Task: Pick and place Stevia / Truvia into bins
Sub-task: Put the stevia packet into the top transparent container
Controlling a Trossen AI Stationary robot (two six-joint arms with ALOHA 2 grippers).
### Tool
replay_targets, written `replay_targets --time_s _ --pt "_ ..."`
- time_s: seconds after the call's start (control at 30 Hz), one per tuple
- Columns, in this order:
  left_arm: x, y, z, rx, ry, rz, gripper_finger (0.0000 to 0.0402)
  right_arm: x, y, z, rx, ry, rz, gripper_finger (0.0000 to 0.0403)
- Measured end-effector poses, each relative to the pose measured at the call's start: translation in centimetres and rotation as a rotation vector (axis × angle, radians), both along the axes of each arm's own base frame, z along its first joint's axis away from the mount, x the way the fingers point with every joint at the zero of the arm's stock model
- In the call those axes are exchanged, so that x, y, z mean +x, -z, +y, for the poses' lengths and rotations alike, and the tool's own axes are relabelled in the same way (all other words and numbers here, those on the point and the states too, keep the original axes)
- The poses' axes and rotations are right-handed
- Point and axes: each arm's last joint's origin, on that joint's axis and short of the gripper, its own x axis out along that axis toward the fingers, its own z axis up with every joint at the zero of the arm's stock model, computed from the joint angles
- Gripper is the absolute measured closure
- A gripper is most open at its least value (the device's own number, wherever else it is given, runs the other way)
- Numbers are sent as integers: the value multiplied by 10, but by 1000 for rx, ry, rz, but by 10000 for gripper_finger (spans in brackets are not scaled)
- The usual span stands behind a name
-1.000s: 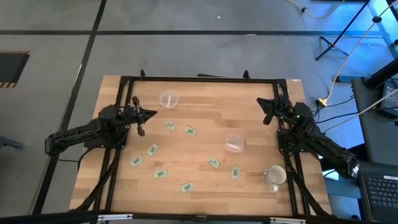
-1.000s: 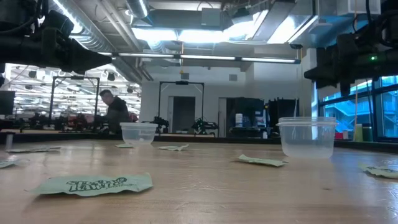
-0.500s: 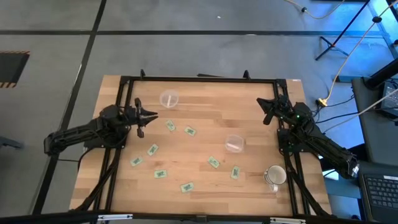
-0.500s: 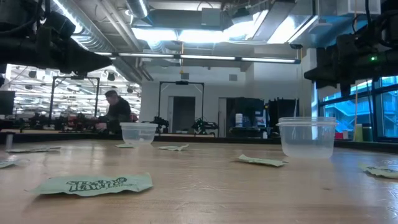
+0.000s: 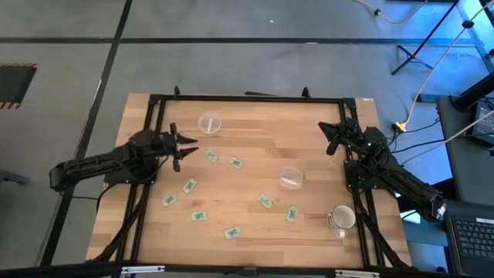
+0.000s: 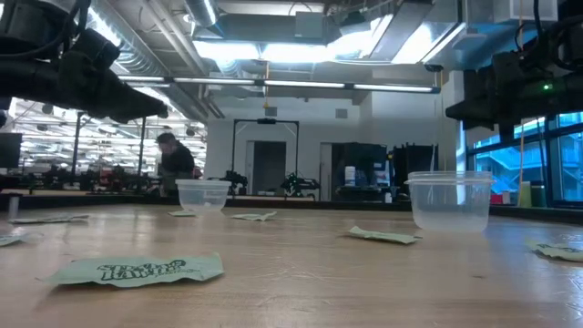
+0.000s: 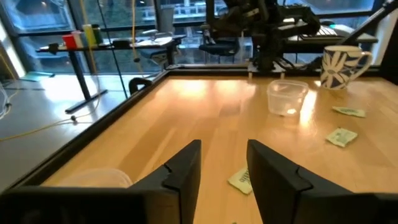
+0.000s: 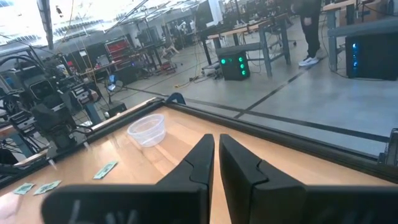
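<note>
Several green Stevia packets lie flat on the wooden table: one point(image 5: 211, 156) just right of my left gripper, others point(image 5: 235, 163) point(image 5: 189, 186) toward the middle and near side. One clear bin point(image 5: 209, 123) stands at the far left-centre, the other point(image 5: 291, 177) right of centre. My left gripper point(image 5: 184, 148) hovers open above the table's left part, a packet point(image 7: 241, 179) showing past its fingers point(image 7: 186, 168). My right gripper point(image 5: 329, 140) waits shut above the far right edge, its fingers point(image 8: 200, 158) close together.
A white patterned mug point(image 5: 341, 218) stands at the near right corner. A black frame point(image 5: 247, 99) runs round the table. More packets point(image 5: 265, 201) point(image 5: 231, 232) lie toward the near edge. A person point(image 6: 173, 164) moves in the room beyond the table.
My left gripper has opened from shut to part open. It has also eased slightly toward the table's right and tipped a little downward. The packets, bins and right arm have kept still.
</note>
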Motion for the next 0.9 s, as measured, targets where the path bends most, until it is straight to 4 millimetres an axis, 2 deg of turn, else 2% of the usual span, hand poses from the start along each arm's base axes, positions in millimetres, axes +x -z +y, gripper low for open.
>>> replay_targets --time_s 0.2,0.43,0.57,0.73,0.9 --pt "6 2 0 -25 42 85 285 0 0 0 2 0 -5 373" --pt "26 -17 1 11 65 162 286 0 -1 0 50 -1 -48 373" --pt "42 -22 5 97 46 277 286 0 -1 0 55 -2 -49 373" --pt "65 -27 11 104 62 431 286 0 0 0 61 -2 -42 373" --pt "81 -18 17 166 87 620 286 0 0 0 43 -1 -30 373"
